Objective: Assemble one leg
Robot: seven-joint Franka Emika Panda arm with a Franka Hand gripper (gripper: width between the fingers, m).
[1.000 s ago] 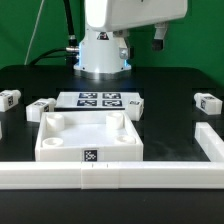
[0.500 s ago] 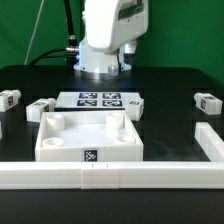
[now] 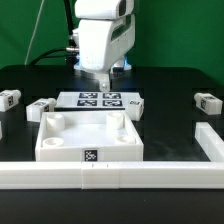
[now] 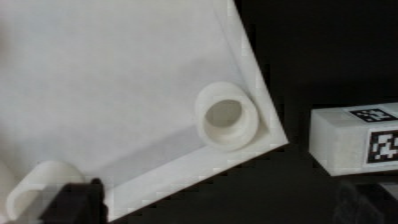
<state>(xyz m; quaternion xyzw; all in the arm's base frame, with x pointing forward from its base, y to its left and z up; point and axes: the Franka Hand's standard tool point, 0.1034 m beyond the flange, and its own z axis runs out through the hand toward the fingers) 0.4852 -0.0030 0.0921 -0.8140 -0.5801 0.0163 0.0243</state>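
Note:
Four small white legs with marker tags lie on the black table: two at the exterior view's left (image 3: 10,98) (image 3: 40,108) and two at its right (image 3: 207,101). The big white square panel (image 3: 90,138) with round corner sockets lies in the middle. My gripper (image 3: 103,80) hangs above the marker board, behind the panel, holding nothing. In the wrist view one leg (image 4: 361,138) lies just beside a panel corner with a round socket (image 4: 226,112). My gripper (image 4: 222,212) is open there, with dark fingers (image 4: 71,200) at the frame's edge.
The marker board (image 3: 100,100) lies flat behind the panel. A long white rail (image 3: 110,174) runs across the front and turns back at the exterior view's right (image 3: 212,145).
The arm has swung toward the exterior view's left and come lower over the marker board. The parts on the table have not moved.

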